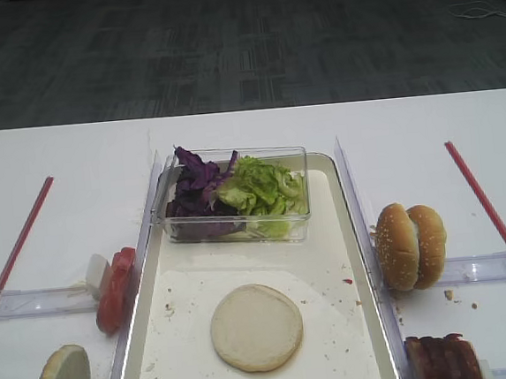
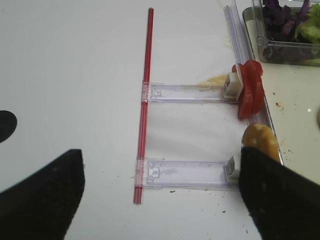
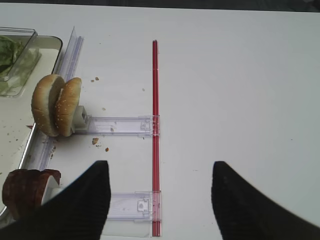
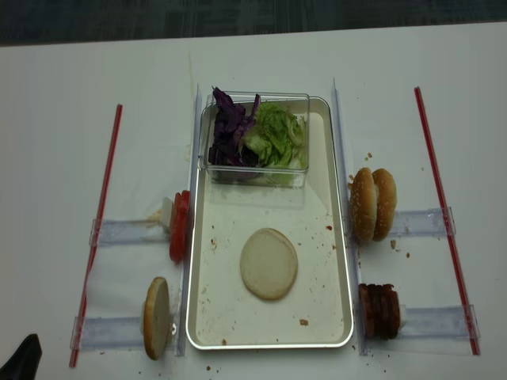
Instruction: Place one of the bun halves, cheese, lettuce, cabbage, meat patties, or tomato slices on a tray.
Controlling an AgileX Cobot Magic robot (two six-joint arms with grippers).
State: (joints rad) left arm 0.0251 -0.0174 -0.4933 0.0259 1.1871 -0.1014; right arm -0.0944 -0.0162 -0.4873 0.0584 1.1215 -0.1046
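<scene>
A flat pale bun half (image 1: 256,327) (image 4: 269,264) lies in the middle of the cream tray (image 1: 330,262) (image 4: 317,297). Another bun half (image 4: 156,318) (image 2: 260,140) stands on edge left of the tray, in front of tomato slices (image 1: 116,290) (image 2: 250,90). Lettuce (image 1: 262,189) and purple cabbage (image 1: 195,190) fill the box at the tray's far end. Meat patties (image 4: 380,311) (image 3: 27,192) stand right of the tray. No cheese shows. My left gripper (image 2: 160,165) and right gripper (image 3: 160,167) hang open and empty over the table either side.
A clear plastic box (image 1: 239,235) sits on the tray's far end. Two sesame buns (image 1: 410,245) (image 3: 56,106) stand on edge to the right. Clear plastic holders (image 2: 185,92) and red strips (image 3: 155,115) (image 2: 145,100) lie on both sides. Crumbs dot the tray.
</scene>
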